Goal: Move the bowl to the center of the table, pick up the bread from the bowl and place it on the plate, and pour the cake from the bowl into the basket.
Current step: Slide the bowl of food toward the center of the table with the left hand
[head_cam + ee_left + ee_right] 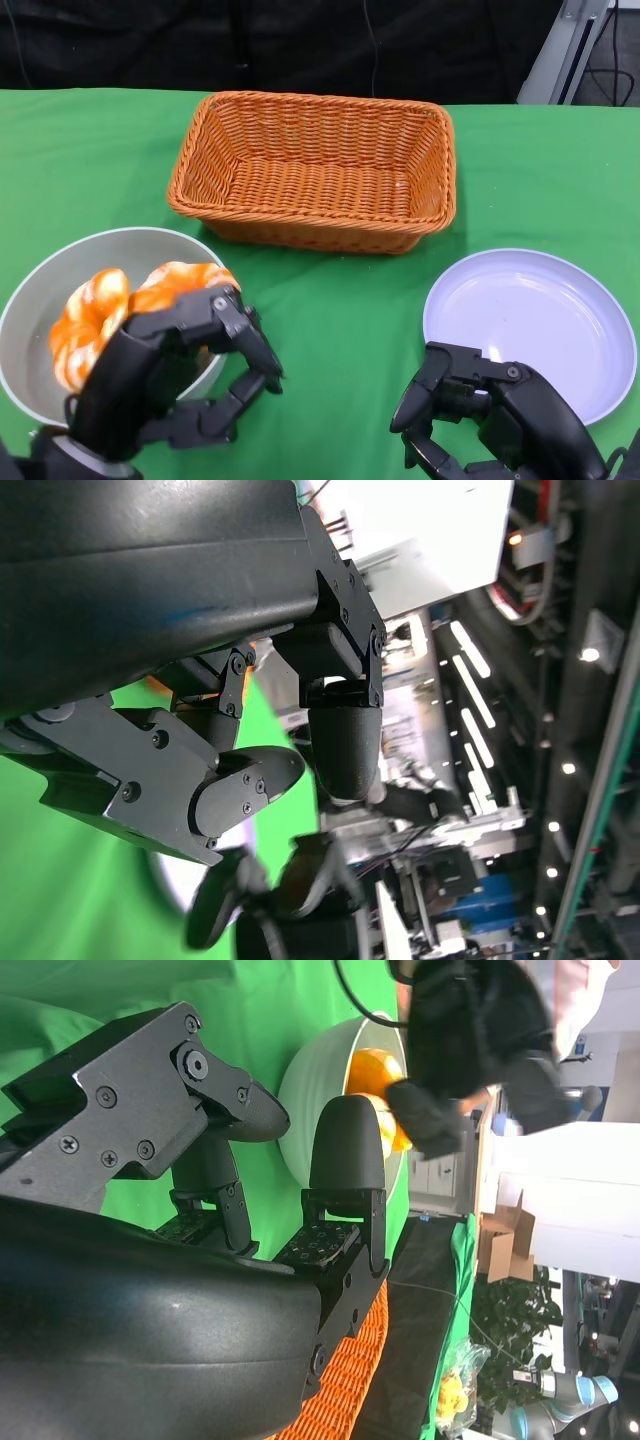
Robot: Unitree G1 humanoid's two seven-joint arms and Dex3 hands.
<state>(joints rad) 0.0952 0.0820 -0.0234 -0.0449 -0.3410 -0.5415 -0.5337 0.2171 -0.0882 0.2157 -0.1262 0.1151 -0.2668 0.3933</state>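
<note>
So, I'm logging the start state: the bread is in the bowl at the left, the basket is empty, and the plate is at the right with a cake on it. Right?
Not quite: the plate is empty, as the head view shows. The rest holds.

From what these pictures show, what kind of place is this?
Probably a robotics lab or demo hall, not a home. The table wears a plain green cloth, another robot arm stands in the background, and long ceiling lights run overhead.

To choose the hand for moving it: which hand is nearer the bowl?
Left. The left hand is at the bowl rim; the right hand is beside the plate.
</note>
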